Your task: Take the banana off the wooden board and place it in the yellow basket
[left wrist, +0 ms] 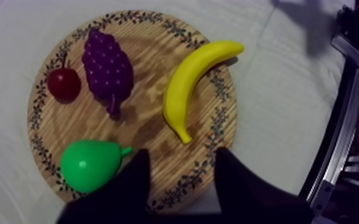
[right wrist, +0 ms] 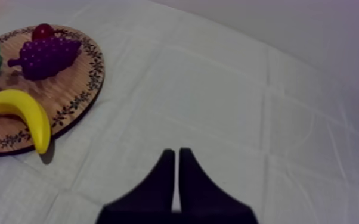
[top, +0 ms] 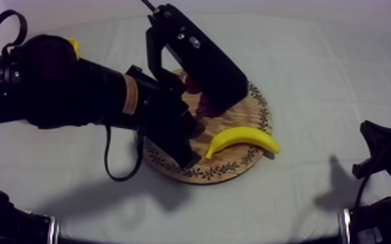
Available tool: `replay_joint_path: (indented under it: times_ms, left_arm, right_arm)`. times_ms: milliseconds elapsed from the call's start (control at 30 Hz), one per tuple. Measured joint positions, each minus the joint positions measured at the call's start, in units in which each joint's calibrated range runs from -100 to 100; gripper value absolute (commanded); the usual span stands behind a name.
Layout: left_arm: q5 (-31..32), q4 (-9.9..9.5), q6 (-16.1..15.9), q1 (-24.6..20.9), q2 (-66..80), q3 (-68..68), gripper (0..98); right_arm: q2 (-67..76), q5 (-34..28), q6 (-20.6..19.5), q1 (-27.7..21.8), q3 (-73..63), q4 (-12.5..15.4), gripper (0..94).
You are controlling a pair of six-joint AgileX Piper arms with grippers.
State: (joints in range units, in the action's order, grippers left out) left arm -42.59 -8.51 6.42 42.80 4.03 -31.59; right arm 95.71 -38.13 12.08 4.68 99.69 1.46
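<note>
**Top view.** The left arm (top: pixel 75 91) enters from the left edge of the frame and reaches to the centre. The left gripper (top: pixel 184 148) hangs over the lower left part of the round wooden board (top: pixel 237 167). The board lies at the centre of the frame on the grey-white cloth (top: pixel 315 78). The banana (top: pixel 240 138) lies on the lower right part of the board, with its right end past the rim. A small part of the yellow basket (top: pixel 73 47) shows above the left arm at the upper left. The right arm (top: pixel 383 165) sits low at the right edge, well apart from the board.

**Left wrist view.** The two black fingers (left wrist: pixel 135 179) of the left gripper stand wide apart with nothing between them. They are above the rim of the board, near the lower tip of the banana. The banana is free of the gripper and lies between the bunch of grapes (left wrist: pixel 107 68) and the rim. The pear (left wrist: pixel 89 165) lies just beside one finger. The small red fruit (left wrist: pixel 64 83) lies beside the grapes.

**Right wrist view.** The right gripper (right wrist: pixel 176 152) has its fingers pressed together as a narrow wedge and holds nothing. It is over bare cloth, well apart from the board. The banana rests at the board's nearer rim, with one end past that rim.
</note>
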Motion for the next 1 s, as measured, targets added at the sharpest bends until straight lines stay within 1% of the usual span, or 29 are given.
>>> replay_joint_path:
  times_ms: [67, 167, 267, 467, 600, 733, 1000]
  left_arm:
    - [0.99, 0.54, -0.93, 0.0, 0.36, -0.71, 77.1]
    - [1.66, 0.91, -2.21, 0.1, 0.44, -1.49, 79.4]
    - [2.65, 0.92, -2.86, 0.31, 0.11, -2.02, 76.7]
    - [4.53, 0.72, -1.97, 0.22, -1.89, -2.59, 69.2]
    - [4.43, 0.83, -1.05, -0.33, -4.55, -0.86, 64.8]
    - [1.49, 1.5, -1.19, -0.47, -8.74, 3.01, 64.4]
    - [-8.03, 3.51, -3.55, -0.12, -20.07, 15.12, 64.9]
  right_arm:
    - [0.0, 0.0, 0.0, 0.0, 0.0, 0.0, 0.5]
    - [0.0, 0.0, 0.0, 0.0, 0.0, 0.0, 0.5]
    - [0.0, 0.0, 0.0, 0.0, 0.0, 0.0, 0.5]
    - [0.0, 0.0, 0.0, 0.0, 0.0, 0.0, 0.5]
    - [0.0, -0.05, 0.0, 0.0, 0.0, 0.0, 0.5]
    - [0.0, -0.01, 0.0, 0.0, 0.0, 0.0, 0.5]
    - [0.0, -0.01, 0.0, 0.0, 0.0, 0.0, 0.5]
